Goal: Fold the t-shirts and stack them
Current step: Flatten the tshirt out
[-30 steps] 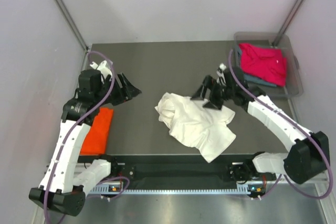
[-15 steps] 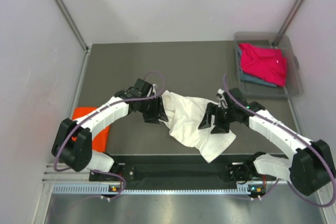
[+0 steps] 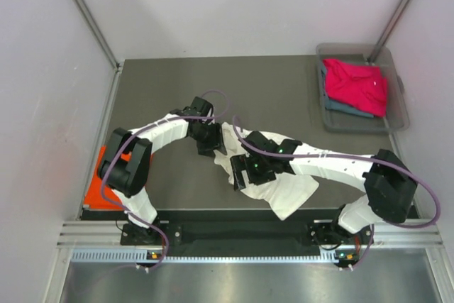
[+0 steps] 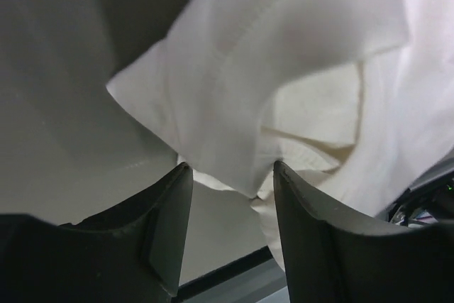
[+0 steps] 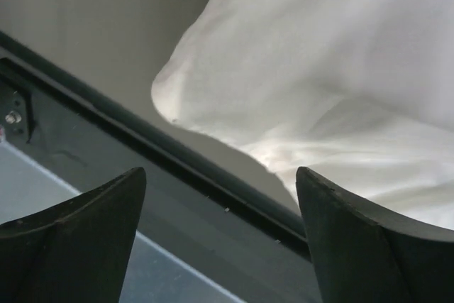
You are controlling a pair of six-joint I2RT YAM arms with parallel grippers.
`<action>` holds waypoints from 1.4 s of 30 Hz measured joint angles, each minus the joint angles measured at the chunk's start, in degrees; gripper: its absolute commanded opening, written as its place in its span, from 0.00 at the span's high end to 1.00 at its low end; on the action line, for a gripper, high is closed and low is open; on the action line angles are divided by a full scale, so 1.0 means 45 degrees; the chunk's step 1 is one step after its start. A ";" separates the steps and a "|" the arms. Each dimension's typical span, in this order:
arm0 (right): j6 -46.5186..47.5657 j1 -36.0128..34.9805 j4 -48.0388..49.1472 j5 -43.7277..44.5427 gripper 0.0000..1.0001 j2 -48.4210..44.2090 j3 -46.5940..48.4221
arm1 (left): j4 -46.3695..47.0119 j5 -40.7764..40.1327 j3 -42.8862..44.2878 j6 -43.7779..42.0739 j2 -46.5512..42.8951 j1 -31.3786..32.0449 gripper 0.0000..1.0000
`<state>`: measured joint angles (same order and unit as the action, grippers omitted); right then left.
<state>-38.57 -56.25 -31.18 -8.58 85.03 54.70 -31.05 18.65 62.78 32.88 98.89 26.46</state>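
left arm has just come in from a pulled-back pose onto the crumpled cream-white cloth t-shirt (image 3: 287, 186), which lies mid-way across the dark grey metal table (image 3: 163, 90); left gripper (image 3: 211, 145) is now at its far-left bunch; right gripper (image 3: 240, 177) has swung across the shirt to its near-left edge; the shirt has barely shifted, same heap

left gripper's jaws are part-way apart, a hanging fold just ahead of the gap, nothing pinched; right gripper's jaws are spread wide and empty over the hem by the table's front rail

my read: this is the pick-up for spreading it flat; no fold on this one yet

flat bright orange cloth t-shirt (image 3: 94, 192) sits at the left table edge; looks already folded, likely the stack base; magenta-pink t-shirt (image 3: 355, 83) lies on a grey-blue t-shirt (image 3: 339, 108) in the clear plastic bin (image 3: 403, 108), far right

hard to see: from above the right arm covers the shirt's middle, so collar and sleeves can't be sorted out; the left arm's elbow hides part of the orange one; grey-blue is only a sliver; wrist views are cropped tight, can't tell whether the left fingers (image 4: 167, 235) touch cloth
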 measured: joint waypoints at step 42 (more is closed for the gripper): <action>0.3434 0.4211 -0.1345 0.5319 1.00 -0.0126 0.8918 | -0.3565 -0.2565 0.6829 -0.1282 -0.4031 -0.1467 1.00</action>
<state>-23.11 -37.30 -37.23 15.35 84.47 94.83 -47.09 7.11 93.51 27.11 80.75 19.86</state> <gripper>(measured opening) 0.019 0.112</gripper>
